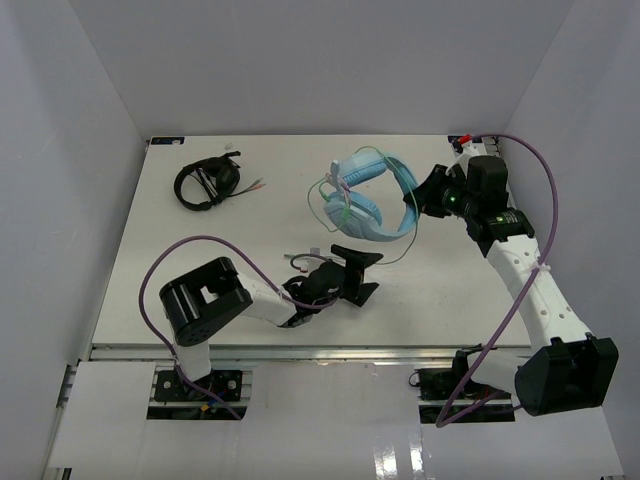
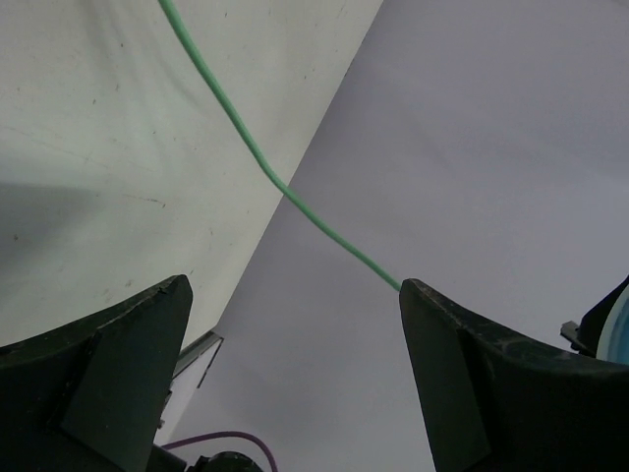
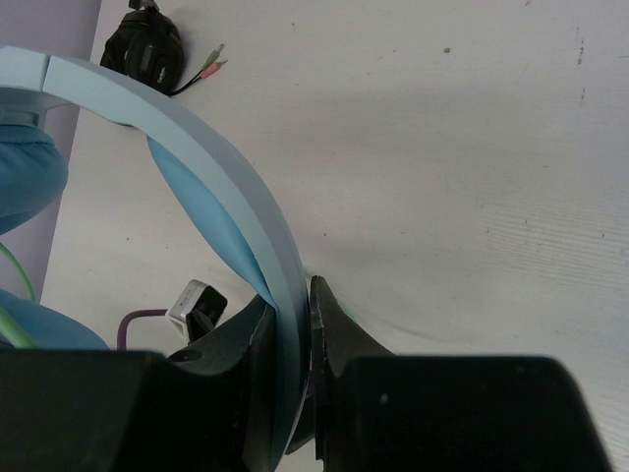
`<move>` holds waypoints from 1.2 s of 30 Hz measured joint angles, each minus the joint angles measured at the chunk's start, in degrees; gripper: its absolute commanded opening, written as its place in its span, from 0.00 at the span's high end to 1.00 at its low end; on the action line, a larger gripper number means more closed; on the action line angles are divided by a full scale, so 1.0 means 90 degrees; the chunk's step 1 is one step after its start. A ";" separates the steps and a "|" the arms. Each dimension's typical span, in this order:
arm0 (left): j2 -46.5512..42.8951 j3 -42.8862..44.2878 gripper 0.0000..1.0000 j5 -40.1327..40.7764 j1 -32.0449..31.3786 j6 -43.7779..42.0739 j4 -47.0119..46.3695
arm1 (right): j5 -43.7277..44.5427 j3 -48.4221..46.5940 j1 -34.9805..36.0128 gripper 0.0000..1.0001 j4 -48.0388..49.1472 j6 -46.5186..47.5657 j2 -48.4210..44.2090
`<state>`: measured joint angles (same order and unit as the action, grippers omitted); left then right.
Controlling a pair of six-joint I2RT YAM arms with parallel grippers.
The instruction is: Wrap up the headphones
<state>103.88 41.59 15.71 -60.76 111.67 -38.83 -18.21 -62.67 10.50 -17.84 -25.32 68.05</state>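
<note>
Two robot arms share one white table (image 1: 200, 300) boxed in by pale walls (image 1: 330, 60). The blue headphones (image 1: 365, 195) hang just right of centre, headband clamped in the right gripper (image 3: 292, 295). The left gripper (image 1: 368, 273) gapes mid-table, near their green cable (image 2: 246, 138). Black headphones (image 1: 207, 184) lie far left.

You look down on a flat white rectangular table (image 1: 270, 160), faintly scuffed, boxed in by plain pale grey walls (image 1: 330, 60) at the back and both sides. A silver metal rail (image 1: 330, 352) runs along its near edge. The light is soft and even.
</note>
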 measured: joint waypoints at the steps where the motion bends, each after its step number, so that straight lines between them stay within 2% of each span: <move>1: 0.0000 0.0004 0.06 -0.0049 0.0061 0.0047 0.0014 | 0.0002 0.0000 0.0000 0.92 0.0002 0.0031 -0.0016; 6: 0.0158 0.0029 0.11 -0.0495 0.0367 0.0182 0.0053 | 0.0007 0.0027 0.0000 0.92 -0.0003 0.0122 -0.0031; 14: 0.0551 0.0065 0.13 -0.1371 0.0702 0.0233 -0.0033 | -0.0072 0.0032 0.0000 0.92 -0.0008 0.0190 -0.0031; 23: 0.0734 0.0198 0.29 -0.1680 0.0994 0.0261 -0.0077 | -0.0274 0.0032 0.0000 0.92 -0.0160 0.0216 -0.0138; 27: 0.0816 0.0320 0.33 -0.1702 0.1084 0.0245 0.0045 | -0.0359 0.0032 0.0000 0.92 -0.0219 0.0212 -0.0311; 33: 0.0950 0.0647 0.50 -0.1783 0.1193 0.0087 0.0527 | -0.0580 0.0031 0.0000 0.92 -0.0235 0.0156 -0.0452; 36: 0.0996 0.0693 0.73 -0.1863 0.1218 -0.0004 0.0652 | -0.0685 0.0032 -0.0003 0.92 -0.0261 0.0122 -0.0478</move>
<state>112.84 47.82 -1.05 -49.80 111.63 -32.96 -24.38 -62.39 10.47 -20.19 -24.22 63.74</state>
